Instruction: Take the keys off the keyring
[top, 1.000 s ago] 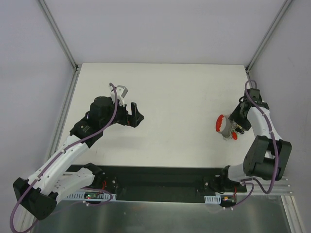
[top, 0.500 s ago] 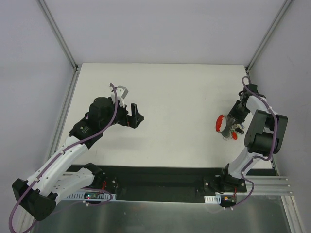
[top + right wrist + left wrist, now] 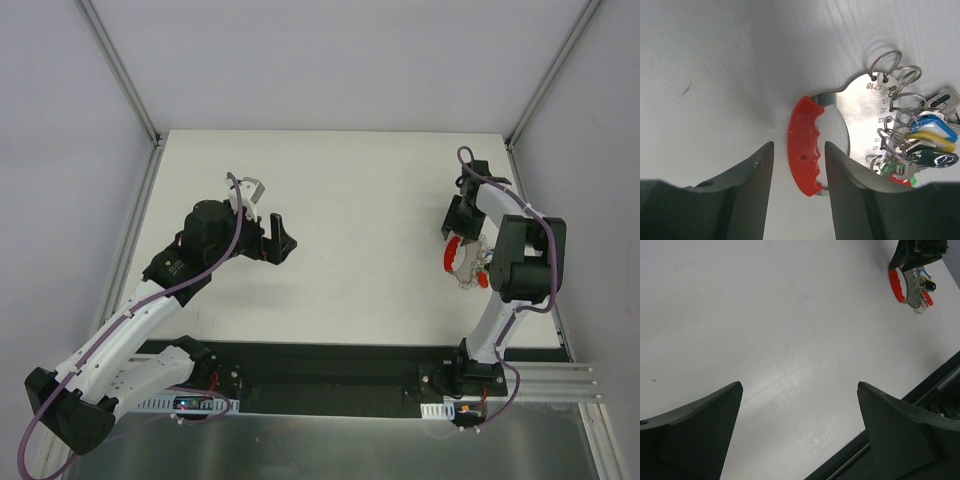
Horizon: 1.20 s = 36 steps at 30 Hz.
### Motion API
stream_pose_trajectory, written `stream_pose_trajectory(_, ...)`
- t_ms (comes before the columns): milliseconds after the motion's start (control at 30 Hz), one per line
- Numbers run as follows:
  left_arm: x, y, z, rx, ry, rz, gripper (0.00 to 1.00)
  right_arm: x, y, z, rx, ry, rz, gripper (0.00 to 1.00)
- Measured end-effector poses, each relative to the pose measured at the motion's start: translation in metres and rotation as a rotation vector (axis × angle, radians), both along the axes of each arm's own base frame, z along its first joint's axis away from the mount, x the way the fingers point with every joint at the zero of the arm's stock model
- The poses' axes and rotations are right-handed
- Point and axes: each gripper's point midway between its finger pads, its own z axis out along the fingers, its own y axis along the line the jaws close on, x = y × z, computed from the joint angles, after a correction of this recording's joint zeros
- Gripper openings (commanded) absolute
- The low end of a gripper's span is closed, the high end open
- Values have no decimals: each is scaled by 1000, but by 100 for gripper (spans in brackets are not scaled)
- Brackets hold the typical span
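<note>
My right pincer stands open astride the curved red plastic handle beside the small coloured-headed silvery keys; my left pincer gapes wide.

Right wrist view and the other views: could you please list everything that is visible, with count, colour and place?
table: one, white, under everything
metal plate: one, silvery, numbered holes, right side of the table
handle: one, red, on the plate's edge, between the right hand's fingers
rings: several, silvery, through the plate's holes
keys: several, heads blue, yellow, dark, green, red, bunched on the rings
left hand: one, dark, open, above the table's left part
right hand: one, dark, open, astride the handle
</note>
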Motion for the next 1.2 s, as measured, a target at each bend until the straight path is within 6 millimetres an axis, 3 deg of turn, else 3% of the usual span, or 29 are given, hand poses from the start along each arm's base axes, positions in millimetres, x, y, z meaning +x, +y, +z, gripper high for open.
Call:
stream_pose_trajectory(167,0,0,0,0,0,0,99,-10,-8,-9,-51,61,6,52)
stream_pose_trajectory(433,0,0,0,0,0,-4,99,-9,-4,-20,-27,90,23,50)
stream_pose_trajectory(533,0,0,0,3,-3,-7,99,-8,-1,-22,-9,88,27,44)
stream_pose_trajectory(667,-2,-2,0,8,-8,-32,99,-7,3,-22,-2,86,40,27)
stream_pose_trajectory(767,-5,-4,0,12,-14,-59,99,-6,9,-22,-8,83,61,23)
stream_pose_trajectory(967,-4,-5,-7,29,-14,-72,94,-12,56,-22,7,51,165,19)
stream_pose_trajectory(1200,0,-13,-26,-34,116,-13,90,-47,145,-20,169,17,289,18)
